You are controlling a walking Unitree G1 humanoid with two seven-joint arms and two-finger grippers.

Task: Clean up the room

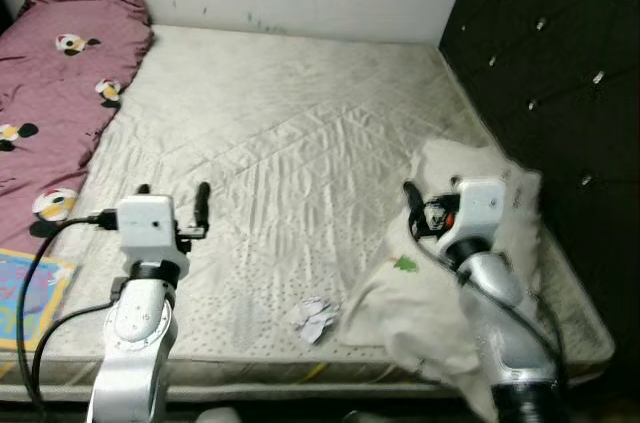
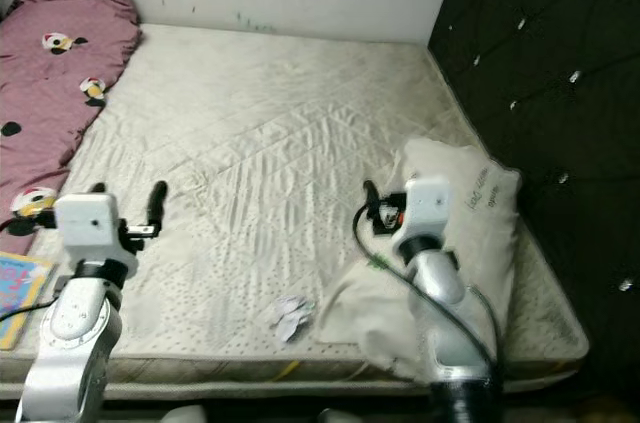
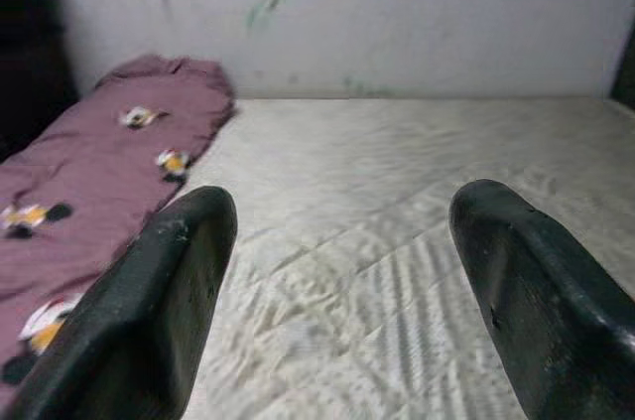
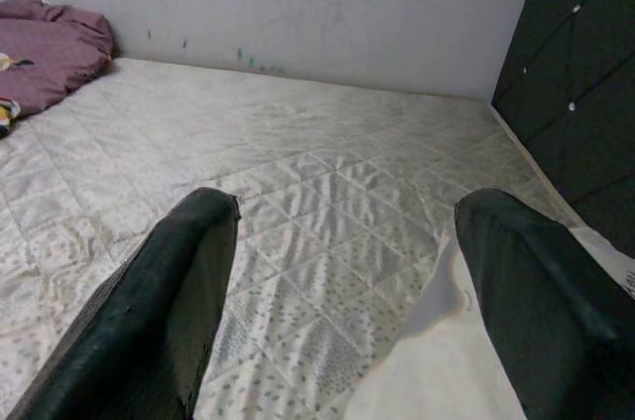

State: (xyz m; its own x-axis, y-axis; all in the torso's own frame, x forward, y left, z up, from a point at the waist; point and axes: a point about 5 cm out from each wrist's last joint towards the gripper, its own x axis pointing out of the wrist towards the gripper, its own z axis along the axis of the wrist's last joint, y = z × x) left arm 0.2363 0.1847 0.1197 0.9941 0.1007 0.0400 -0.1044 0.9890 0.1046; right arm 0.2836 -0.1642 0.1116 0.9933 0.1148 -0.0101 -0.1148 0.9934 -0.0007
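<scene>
Claw on my right arm (image 1: 412, 205) hangs with its two black fingers spread apart and nothing between them, high above the near right part of the bed, over the inner edge of the rumpled cream-white pillow (image 1: 470, 273); my left claw (image 1: 172, 203) is likewise spread and empty, poised over the near left of the pale quilted mattress (image 1: 300, 133). I judge I am at the start of a pick: nothing is held yet, and the pillow looks like the thing to straighten. It lies on the right side of the bed, close against the black tufted headboard (image 1: 560, 63), slumped and folded, its long axis running roughly from the near edge of the bed toward the far wall, with its near end sagging toward the mattress edge. The next move, as I read it, calls for lowering my right claw onto a fold of the pillow and closing on it. Near the front edge, just beside the pillow, lies a small crumpled scrap of white paper (image 1: 314, 317), also to be cleared. Along the left side lies a mauve cartoon-print blanket (image 1: 55, 93).
</scene>
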